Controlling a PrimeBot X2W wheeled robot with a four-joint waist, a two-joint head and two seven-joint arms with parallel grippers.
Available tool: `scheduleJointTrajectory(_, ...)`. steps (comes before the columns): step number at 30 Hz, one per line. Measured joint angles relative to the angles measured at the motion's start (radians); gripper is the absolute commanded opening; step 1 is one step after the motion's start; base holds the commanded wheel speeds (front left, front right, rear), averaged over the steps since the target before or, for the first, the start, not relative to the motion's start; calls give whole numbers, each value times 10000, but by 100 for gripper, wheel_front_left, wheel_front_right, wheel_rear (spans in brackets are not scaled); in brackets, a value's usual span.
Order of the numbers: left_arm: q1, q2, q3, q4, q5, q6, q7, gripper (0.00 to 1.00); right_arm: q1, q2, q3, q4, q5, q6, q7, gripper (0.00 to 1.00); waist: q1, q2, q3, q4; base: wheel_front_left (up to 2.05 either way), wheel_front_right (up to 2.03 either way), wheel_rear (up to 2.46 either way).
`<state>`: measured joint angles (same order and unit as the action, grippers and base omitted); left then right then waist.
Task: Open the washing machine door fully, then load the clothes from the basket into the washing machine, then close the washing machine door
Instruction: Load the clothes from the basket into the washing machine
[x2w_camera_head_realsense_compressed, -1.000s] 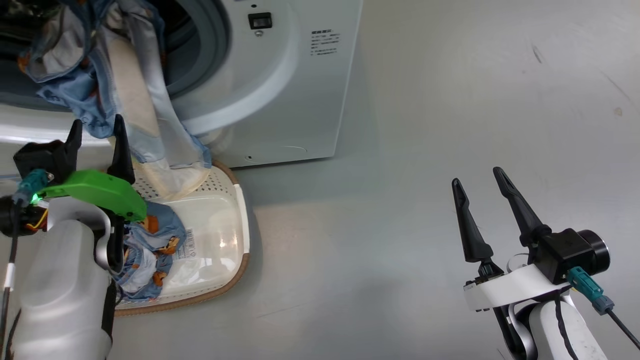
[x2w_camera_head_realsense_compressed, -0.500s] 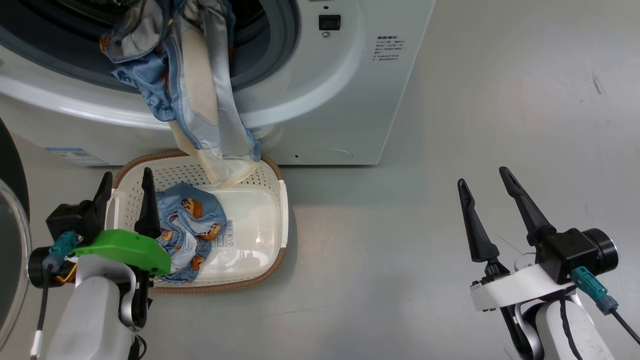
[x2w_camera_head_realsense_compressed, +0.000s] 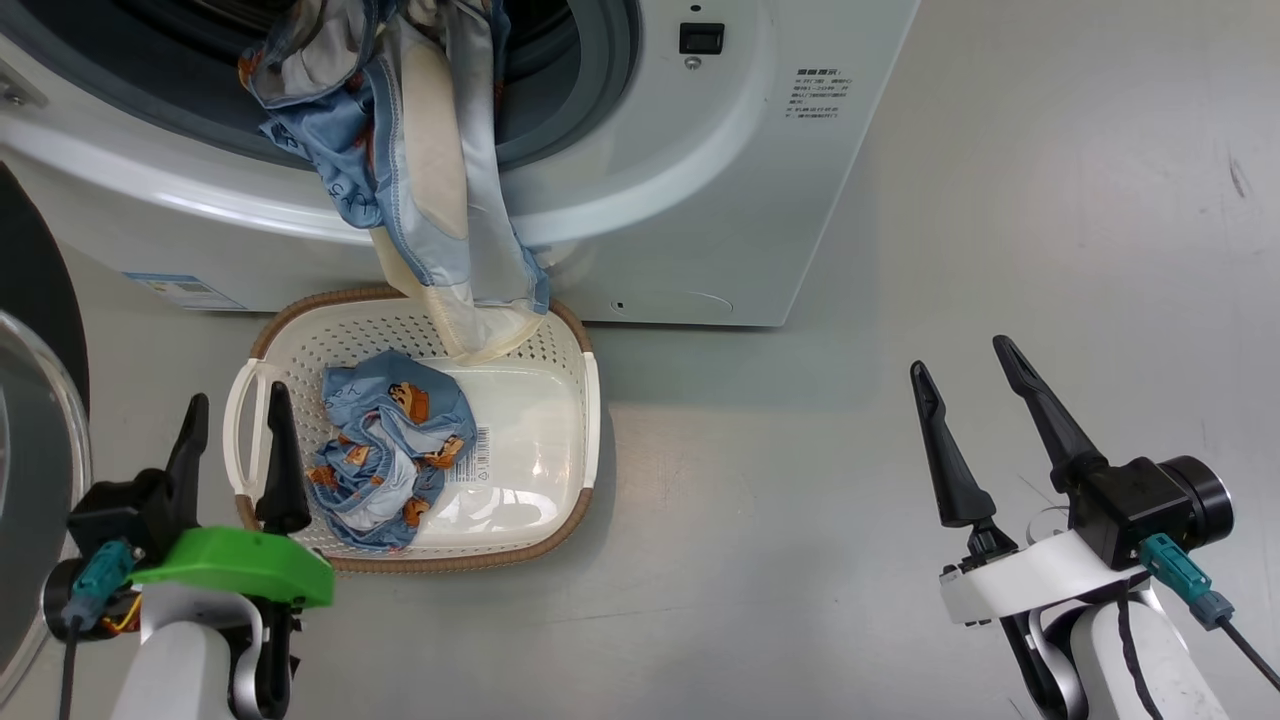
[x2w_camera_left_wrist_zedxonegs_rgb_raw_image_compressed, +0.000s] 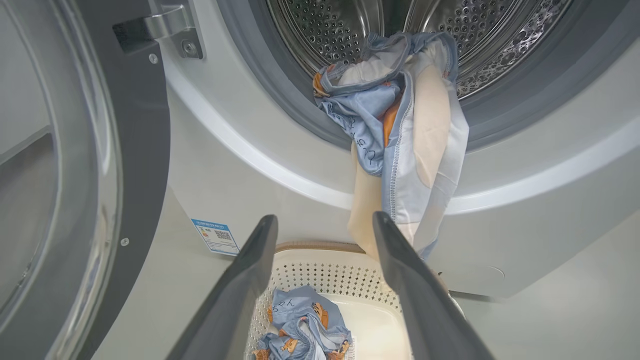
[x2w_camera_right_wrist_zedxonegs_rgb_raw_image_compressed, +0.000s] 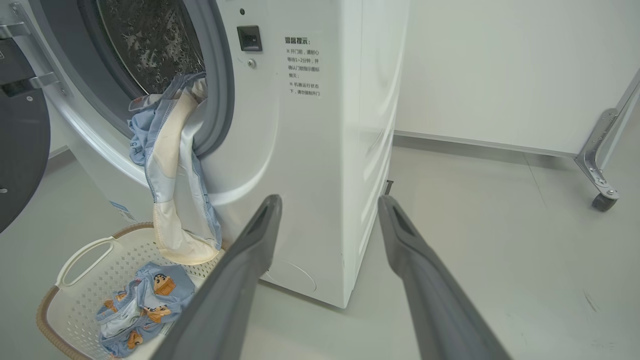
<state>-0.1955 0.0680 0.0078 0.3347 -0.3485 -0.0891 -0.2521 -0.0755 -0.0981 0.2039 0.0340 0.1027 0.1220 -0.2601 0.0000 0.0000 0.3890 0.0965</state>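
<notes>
The washing machine (x2w_camera_head_realsense_compressed: 700, 150) stands with its door (x2w_camera_head_realsense_compressed: 30, 400) swung out to the left. One piece of the clothes (x2w_camera_head_realsense_compressed: 440, 190), light blue and cream, hangs out of the drum (x2w_camera_left_wrist_zedxonegs_rgb_raw_image_compressed: 350, 25) over the gasket, its end reaching into the basket (x2w_camera_head_realsense_compressed: 590, 420). Another crumpled blue piece (x2w_camera_head_realsense_compressed: 385, 450) lies in the basket beside a barcode sticker. My left gripper (x2w_camera_head_realsense_compressed: 238, 392) is open and empty at the basket's left handle, fingers pointing at the machine (x2w_camera_left_wrist_zedxonegs_rgb_raw_image_compressed: 325, 216). Over bare floor to the right, my right gripper (x2w_camera_head_realsense_compressed: 958, 353) is open and empty.
The basket sits on grey floor right against the machine's front, below the drum opening. The door's black rim and glass (x2w_camera_left_wrist_zedxonegs_rgb_raw_image_compressed: 75, 175) stand close to my left arm. A white wall and a wheeled metal leg (x2w_camera_right_wrist_zedxonegs_rgb_raw_image_compressed: 600, 170) lie to the right of the machine.
The head camera has swung, bringing the whole basket into view. My left gripper has drawn back from the hanging garment to the basket's left handle. The right gripper has kept its place.
</notes>
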Motion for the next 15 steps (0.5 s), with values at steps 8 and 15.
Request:
scheduleJointTrajectory(8, 797, -100, 2, -537, 0, 0, 0, 100, -1, -35, 84, -8, -33, 0, 0, 100, 0, 0, 80, 24, 0, 0, 0)
scheduleJointTrajectory(15, 726, -119, 186, -756, -221, -86, 0, 100, -353, 29, 420, -12, -100, 2, 0, 100, 0, 0, 294, -241, 0, 0, 0)
